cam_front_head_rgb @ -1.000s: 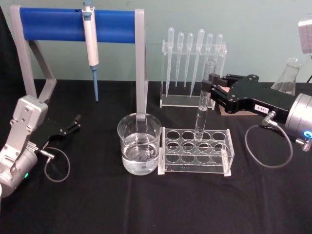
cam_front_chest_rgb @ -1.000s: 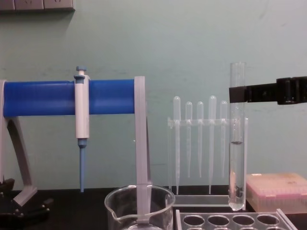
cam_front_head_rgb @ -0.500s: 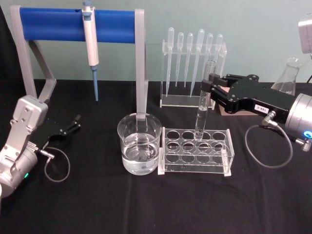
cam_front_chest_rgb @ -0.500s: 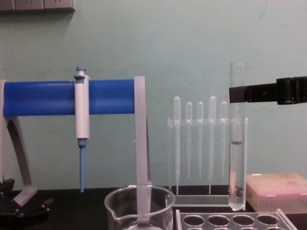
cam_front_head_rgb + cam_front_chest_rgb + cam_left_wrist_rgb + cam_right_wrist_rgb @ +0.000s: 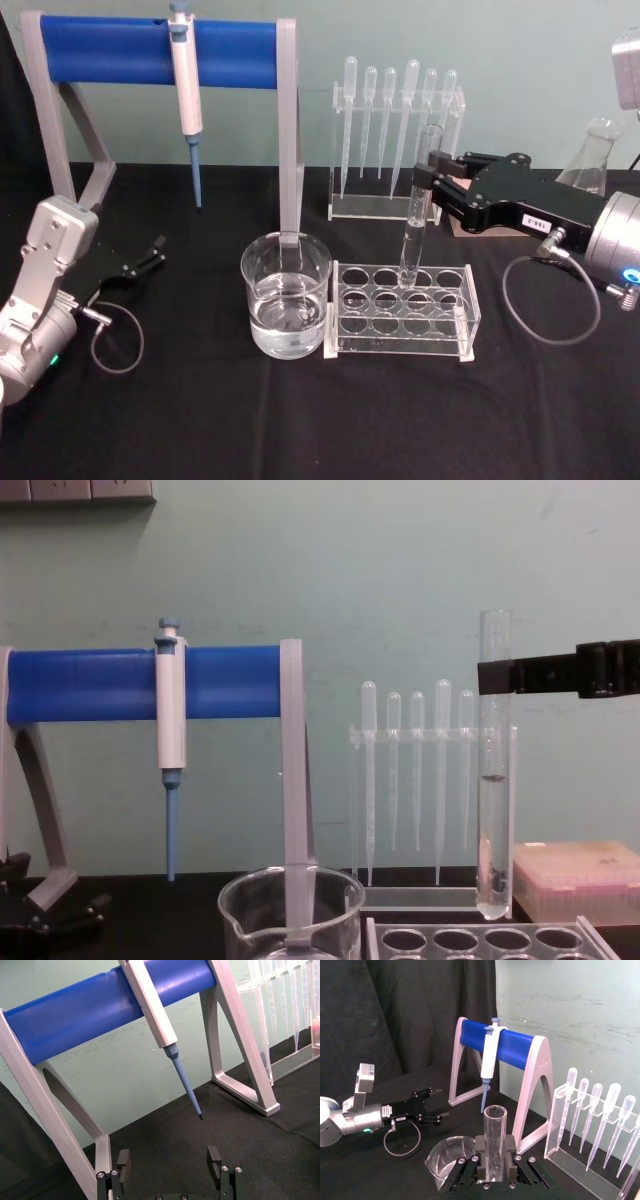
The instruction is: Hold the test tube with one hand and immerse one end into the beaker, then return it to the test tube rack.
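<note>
My right gripper [image 5: 432, 172], jaws clenched, holds the test tube [image 5: 412, 235] upright just above the test tube rack [image 5: 400, 338]. The beaker [image 5: 258, 300] stands just beside it; my left gripper [image 5: 154, 253], jaws released, lies well apart.

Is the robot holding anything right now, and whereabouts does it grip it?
The right gripper pinches the test tube near its top, just below the rim, upright over the rack. The left gripper is open and holds nothing.
</note>
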